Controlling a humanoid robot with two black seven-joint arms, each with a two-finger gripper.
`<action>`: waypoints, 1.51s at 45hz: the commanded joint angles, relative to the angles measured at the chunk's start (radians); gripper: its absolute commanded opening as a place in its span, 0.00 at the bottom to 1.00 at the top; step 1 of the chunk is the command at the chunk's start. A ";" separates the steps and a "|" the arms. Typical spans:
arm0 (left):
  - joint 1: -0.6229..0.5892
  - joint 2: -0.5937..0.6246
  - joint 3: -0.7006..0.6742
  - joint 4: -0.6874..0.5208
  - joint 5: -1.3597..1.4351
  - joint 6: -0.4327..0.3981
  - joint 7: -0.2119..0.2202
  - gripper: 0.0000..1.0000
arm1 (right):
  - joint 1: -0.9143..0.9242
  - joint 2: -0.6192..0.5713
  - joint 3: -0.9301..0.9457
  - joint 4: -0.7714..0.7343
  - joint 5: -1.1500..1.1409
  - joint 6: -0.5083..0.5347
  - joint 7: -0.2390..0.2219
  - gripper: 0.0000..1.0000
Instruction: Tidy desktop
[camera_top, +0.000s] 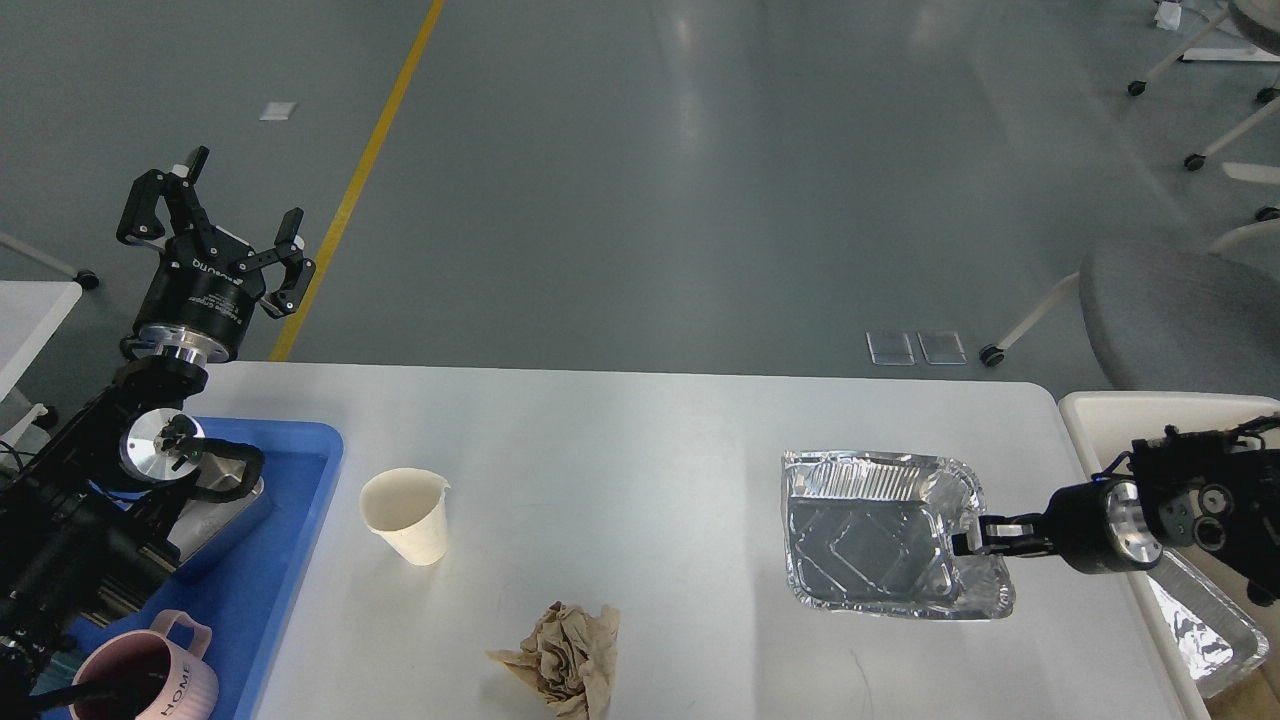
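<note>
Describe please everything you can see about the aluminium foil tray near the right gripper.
The foil tray is a shallow rectangular container of thin, shiny, silver foil, with ribbed walls, a pressed diamond pattern on its floor and a rolled rim. It looks empty. Its right side is dented and crumpled where the right gripper is shut on the rim. The tray sits over the right part of the white desktop, tilted; whether it touches the surface cannot be told. Nothing else touches it.

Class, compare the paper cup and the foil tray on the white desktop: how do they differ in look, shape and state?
The paper cup is cream, round and tall; the foil tray is shiny silver, rectangular and shallow. The cup stands free; the tray's crumpled right rim is gripped by the right pincer. Both are open-topped and look empty.
</note>
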 joint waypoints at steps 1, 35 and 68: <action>0.003 0.000 0.000 0.000 0.000 0.005 0.007 0.97 | 0.118 -0.061 0.003 0.038 0.047 0.066 -0.011 0.00; 0.026 0.158 0.117 -0.001 0.138 0.051 0.016 0.97 | 0.369 0.123 -0.020 0.166 0.110 0.236 -0.175 0.00; 0.031 0.291 0.236 -0.012 0.311 0.129 -0.120 0.96 | 0.409 0.315 -0.102 0.059 0.101 0.236 -0.198 0.00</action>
